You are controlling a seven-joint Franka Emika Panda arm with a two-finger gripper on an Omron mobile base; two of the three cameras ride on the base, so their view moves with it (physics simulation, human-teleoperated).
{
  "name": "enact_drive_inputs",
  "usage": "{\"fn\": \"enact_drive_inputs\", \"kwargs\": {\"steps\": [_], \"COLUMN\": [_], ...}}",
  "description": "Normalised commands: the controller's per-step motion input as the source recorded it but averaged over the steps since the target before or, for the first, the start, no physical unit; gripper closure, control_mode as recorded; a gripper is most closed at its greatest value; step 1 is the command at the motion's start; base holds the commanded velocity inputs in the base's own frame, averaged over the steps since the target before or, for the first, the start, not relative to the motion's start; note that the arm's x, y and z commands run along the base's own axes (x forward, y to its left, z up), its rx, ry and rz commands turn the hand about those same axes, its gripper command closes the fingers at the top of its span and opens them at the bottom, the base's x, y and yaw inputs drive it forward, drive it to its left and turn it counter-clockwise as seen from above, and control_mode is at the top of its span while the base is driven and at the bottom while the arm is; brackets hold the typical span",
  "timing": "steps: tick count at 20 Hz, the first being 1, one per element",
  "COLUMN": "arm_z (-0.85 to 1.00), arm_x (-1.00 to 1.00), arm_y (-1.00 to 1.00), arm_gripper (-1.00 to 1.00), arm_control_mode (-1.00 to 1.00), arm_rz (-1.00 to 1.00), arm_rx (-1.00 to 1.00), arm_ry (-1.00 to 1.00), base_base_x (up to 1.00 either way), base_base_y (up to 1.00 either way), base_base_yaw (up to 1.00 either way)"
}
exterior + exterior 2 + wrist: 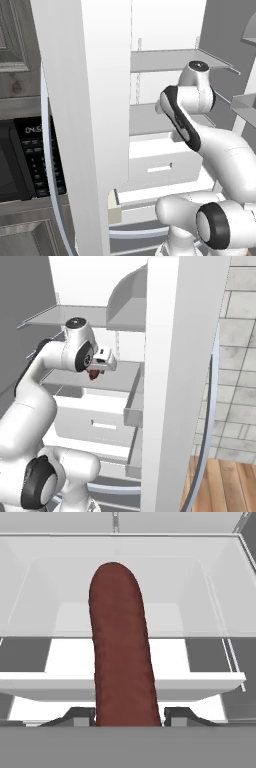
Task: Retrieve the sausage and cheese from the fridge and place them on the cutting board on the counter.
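A dark red-brown sausage stands up between my two dark fingertips, and my gripper is shut on its lower end. From the right base view the gripper hangs inside the open fridge, just above a shelf, with the sausage poking out below it. Under the sausage lies a clear fridge shelf, with a white drawer below it. The cheese, the cutting board and the counter are out of view.
Open fridge doors flank the arm: one on the left, one on the right. Clear grey shelves and white drawers fill the interior. A black microwave sits left of the fridge. A tiled wall and wood floor lie to the right.
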Motion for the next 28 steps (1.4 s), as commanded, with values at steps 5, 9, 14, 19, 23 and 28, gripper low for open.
{"fn": "enact_drive_inputs", "kwargs": {"steps": [5, 9, 14, 19, 23, 28], "arm_z": [0.80, 0.65, 0.45, 0.13, 0.00, 0.00], "arm_x": [-0.91, -0.85, -0.65, -0.59, -0.37, 0.00], "arm_y": [0.00, 0.00, -0.17, -0.26, -0.12, 0.00], "arm_gripper": [1.00, 1.00, 1.00, 1.00, 1.00, 1.00], "arm_control_mode": [-1.00, -1.00, -1.00, -1.00, 1.00, 1.00], "arm_rz": [0.10, 0.04, 0.08, 0.14, 0.09, 0.00], "arm_rx": [-0.18, -0.15, -0.06, -0.02, 0.00, 0.00], "arm_ry": [0.00, 0.00, 0.00, 0.00, 0.00, 0.00], "base_base_x": [0.00, 0.00, 0.00, 0.00, -0.15, -0.77], "base_base_y": [0.00, 0.00, 0.00, 0.00, -0.03, -0.02], "base_base_yaw": [0.00, 0.00, 0.00, 0.00, 0.02, 0.07]}}
